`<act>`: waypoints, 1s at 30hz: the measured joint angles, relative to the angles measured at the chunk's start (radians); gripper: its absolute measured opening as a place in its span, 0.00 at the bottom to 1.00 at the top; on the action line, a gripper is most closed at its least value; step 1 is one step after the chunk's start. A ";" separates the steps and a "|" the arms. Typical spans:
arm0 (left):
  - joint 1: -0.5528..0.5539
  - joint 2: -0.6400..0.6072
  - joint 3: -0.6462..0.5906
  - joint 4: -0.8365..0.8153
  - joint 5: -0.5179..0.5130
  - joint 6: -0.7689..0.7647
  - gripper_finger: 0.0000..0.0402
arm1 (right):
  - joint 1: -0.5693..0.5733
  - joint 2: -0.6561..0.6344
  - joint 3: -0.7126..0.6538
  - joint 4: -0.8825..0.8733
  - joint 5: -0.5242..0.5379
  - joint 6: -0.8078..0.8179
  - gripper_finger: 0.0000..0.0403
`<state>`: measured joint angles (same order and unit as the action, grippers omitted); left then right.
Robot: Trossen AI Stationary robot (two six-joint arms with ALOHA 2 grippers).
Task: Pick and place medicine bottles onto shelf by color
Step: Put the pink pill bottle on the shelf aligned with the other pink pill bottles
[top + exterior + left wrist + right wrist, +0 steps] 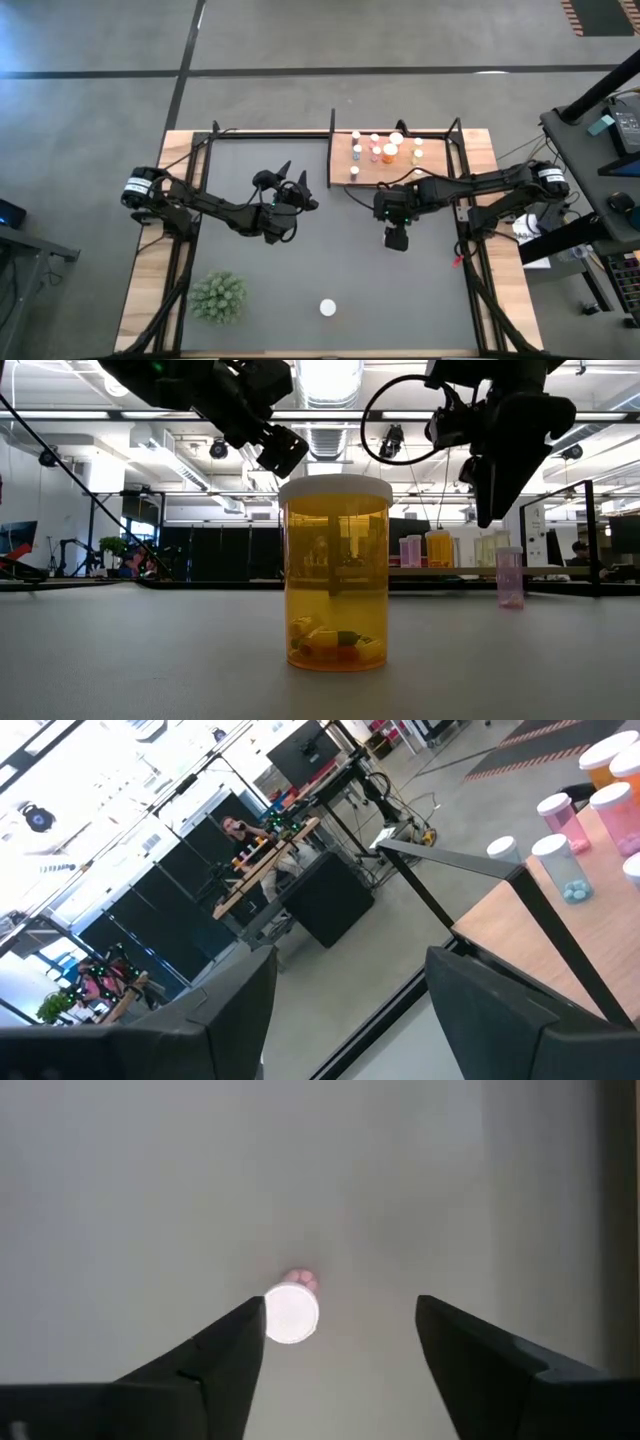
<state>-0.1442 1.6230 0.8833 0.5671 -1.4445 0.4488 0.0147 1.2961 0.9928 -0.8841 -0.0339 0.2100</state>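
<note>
2 grippers hang open and empty above the mat (330, 270): the right gripper (340, 1345) over a pink bottle (291, 1312), the left gripper (303, 190) mid-table.

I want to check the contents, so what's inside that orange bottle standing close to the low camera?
Through the orange bottle a few small capsules lie on its floor, some yellowish, one with a dark band. Their exact count is unclear through the tinted wall. Its white cap hides the top.

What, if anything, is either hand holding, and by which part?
Nothing. The left hand and the right hand are both open and empty; a pink bottle stands below the right one.
</note>
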 joint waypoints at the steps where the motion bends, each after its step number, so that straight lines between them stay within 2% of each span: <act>1: 0.000 0.000 0.000 0.000 0.000 0.000 0.60 | 0.000 0.000 0.000 0.000 0.000 0.000 0.63; 7: 0.000 0.000 0.000 0.000 0.000 0.000 0.60 | 0.000 0.000 0.000 0.000 0.005 0.002 0.76; 12: 0.000 0.000 -0.001 0.000 0.000 0.000 0.60 | 0.001 0.000 0.000 0.019 -0.036 0.100 0.80; 17: 0.000 0.000 -0.002 0.000 0.000 0.000 0.60 | 0.000 0.000 0.000 0.084 -0.011 0.194 0.81; 24: 0.000 0.000 -0.005 -0.001 0.000 0.000 0.60 | 0.000 0.004 -0.019 0.067 -0.013 0.219 0.79; 30: 0.000 0.000 -0.005 -0.001 0.000 0.000 0.60 | 0.000 0.004 -0.067 0.073 -0.009 0.305 0.76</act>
<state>-0.1440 1.6230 0.8785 0.5665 -1.4443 0.4492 0.0147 1.2999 0.9259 -0.8111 -0.0425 0.5154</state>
